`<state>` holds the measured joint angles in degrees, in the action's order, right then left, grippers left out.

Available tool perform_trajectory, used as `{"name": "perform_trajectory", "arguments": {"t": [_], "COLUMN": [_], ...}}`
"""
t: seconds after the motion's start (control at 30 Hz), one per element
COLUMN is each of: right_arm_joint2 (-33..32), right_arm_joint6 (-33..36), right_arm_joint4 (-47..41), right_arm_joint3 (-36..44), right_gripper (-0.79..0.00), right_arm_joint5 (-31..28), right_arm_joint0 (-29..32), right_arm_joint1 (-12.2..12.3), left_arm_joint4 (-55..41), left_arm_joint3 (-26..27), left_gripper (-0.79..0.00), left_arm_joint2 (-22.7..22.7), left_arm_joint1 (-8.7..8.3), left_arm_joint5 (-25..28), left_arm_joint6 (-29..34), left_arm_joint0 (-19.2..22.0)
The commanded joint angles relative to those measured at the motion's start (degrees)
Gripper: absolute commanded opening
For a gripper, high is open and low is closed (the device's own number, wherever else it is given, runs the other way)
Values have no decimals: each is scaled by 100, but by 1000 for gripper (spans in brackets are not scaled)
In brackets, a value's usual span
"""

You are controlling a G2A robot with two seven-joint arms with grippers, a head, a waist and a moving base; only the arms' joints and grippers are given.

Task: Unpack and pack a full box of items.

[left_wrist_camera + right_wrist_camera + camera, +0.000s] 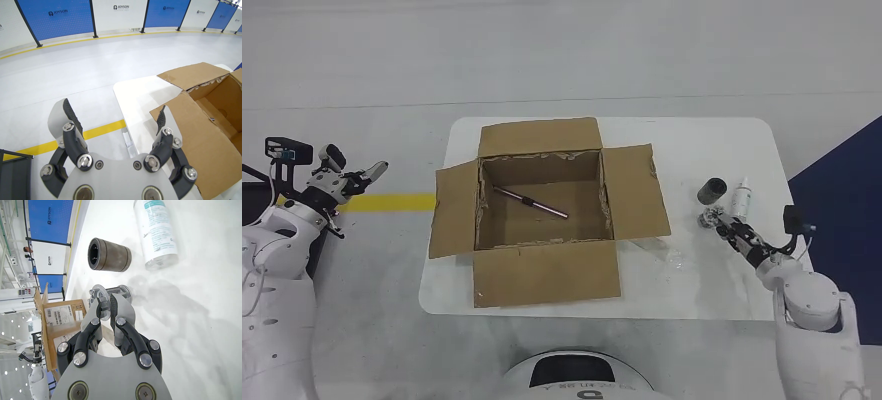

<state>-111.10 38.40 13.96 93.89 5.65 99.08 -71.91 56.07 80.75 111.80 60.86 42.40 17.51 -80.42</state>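
Right jaws pinch a metal spool [119,292] beside dark cylinder [111,255] and bottle [158,234].

I see a white rounded table [712,290] carrying an open brown cardboard box [547,275]. Right of box: dark grey metal cylinder [712,189], white-labelled clear bottle [741,199] lying flat, small silver spool [707,217].

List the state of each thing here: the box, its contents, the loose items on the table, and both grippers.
cardboard box: open, four flaps folded outward
thin rod: lying on the box floor
dark cylinder: upright, open end up
white bottle: lying on its side
silver spool: clamped at one flange
right gripper: shut on the silver spool
left gripper: open, empty, beyond the table edge
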Motion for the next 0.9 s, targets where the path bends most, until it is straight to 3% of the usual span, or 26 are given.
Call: {"name": "perform_trajectory", "arguments": {"t": [0.0,0.1,0.13,0.3,0.33,0.37,0.6,0.87], "right_arm_joint2": [3,33,44,35,16,-9,-335,-255], "right_arm_joint6": [32,45,36,46,49,53,-5,-13], "right_arm_joint4": [-41,-60,-58,-159,-178,-203,-641,-794], "right_arm_joint3": [-112,-257,-284,-316,-303,-279,574,2736], "right_gripper": [-785,-782,-739,-382,-111,0,0,0], "right_arm_joint5": [-10,-39,-53,-78,-81,-81,-348,-1030], "right_arm_joint0": [-25,-63,-70,-29,-8,21,533,1325], "right_arm_joint1": [10,24,28,46,51,55,61,25], "left_arm_joint4": [0,0,0,0,0,0,0,0], "left_arm_joint3": [0,0,0,0,0,0,0,0], "left_gripper": [0,0,0,0,0,0,0,0], "left_arm_joint2": [0,0,0,0,0,0,0,0], "left_arm_joint1": [0,0,0,0,0,0,0,0], "left_arm_joint5": [0,0,0,0,0,0,0,0], "left_arm_joint6": [0,0,0,0,0,0,0,0], "left_arm_joint0": [0,0,0,0,0,0,0,0]}}
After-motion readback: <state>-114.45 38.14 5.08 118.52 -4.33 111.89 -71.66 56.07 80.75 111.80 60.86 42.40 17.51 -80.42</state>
